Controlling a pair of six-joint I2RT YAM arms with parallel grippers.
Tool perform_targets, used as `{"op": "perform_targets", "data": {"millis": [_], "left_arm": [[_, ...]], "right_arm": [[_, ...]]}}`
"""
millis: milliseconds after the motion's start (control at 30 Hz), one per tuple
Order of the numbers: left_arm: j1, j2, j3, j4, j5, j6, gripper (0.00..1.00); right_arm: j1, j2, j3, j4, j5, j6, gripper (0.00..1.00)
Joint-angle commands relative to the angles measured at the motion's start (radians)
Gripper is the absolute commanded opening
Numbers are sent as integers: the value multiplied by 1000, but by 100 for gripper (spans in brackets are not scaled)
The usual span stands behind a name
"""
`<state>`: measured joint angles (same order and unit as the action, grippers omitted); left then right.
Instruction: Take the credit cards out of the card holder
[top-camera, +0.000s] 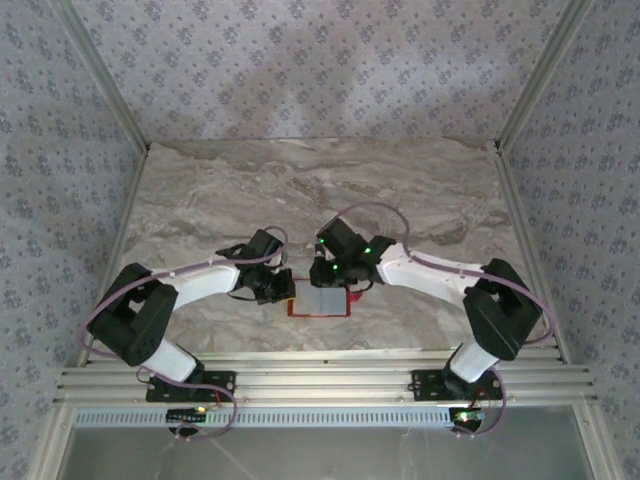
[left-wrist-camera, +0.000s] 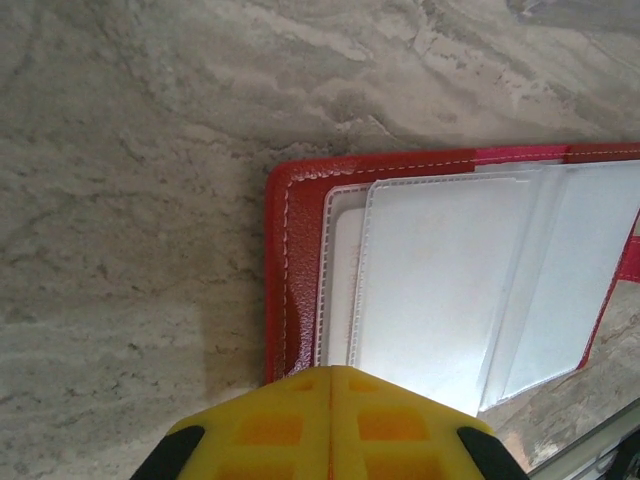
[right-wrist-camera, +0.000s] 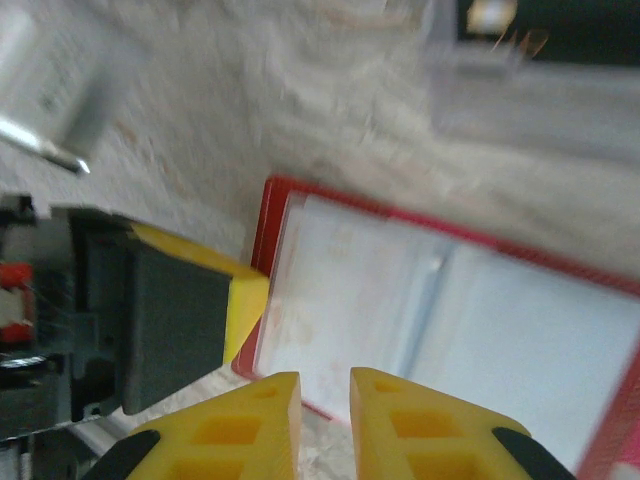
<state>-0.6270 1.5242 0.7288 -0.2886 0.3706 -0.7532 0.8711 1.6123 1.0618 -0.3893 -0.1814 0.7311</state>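
**Holder** (top-camera: 320, 300) is laid open at lower centre of the top view, with the cards (left-wrist-camera: 440, 290) apparently sleeved inside. The left gripper (left-wrist-camera: 331, 385), clenched, is pressed on its left edge — judged a pin — while the right gripper (right-wrist-camera: 325, 385), narrowly parted and empty, is poised above for extraction.

Seen from above, the left arm (top-camera: 190, 275) and right arm (top-camera: 430, 268) both reach forward, then fold inward at the elbows, with their wrists close together at the middle. The left gripper (left-wrist-camera: 332, 372) has its yellow fingers (left-wrist-camera: 270, 425) pressed flat together. The right gripper (right-wrist-camera: 325, 378) holds its fingers (right-wrist-camera: 250, 425) a narrow slit apart, tips just beside the left one's.
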Motion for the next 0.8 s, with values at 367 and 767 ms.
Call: {"op": "perform_targets", "data": {"millis": [367,767], "left_arm": [[61,-88,-95,49,32,-40,8],[63,-127,-88,18,19,-29,8]], "right_arm": [[83,259,122,34,-81,137,24],[92,308,155,-5,-63,124,26]]}}
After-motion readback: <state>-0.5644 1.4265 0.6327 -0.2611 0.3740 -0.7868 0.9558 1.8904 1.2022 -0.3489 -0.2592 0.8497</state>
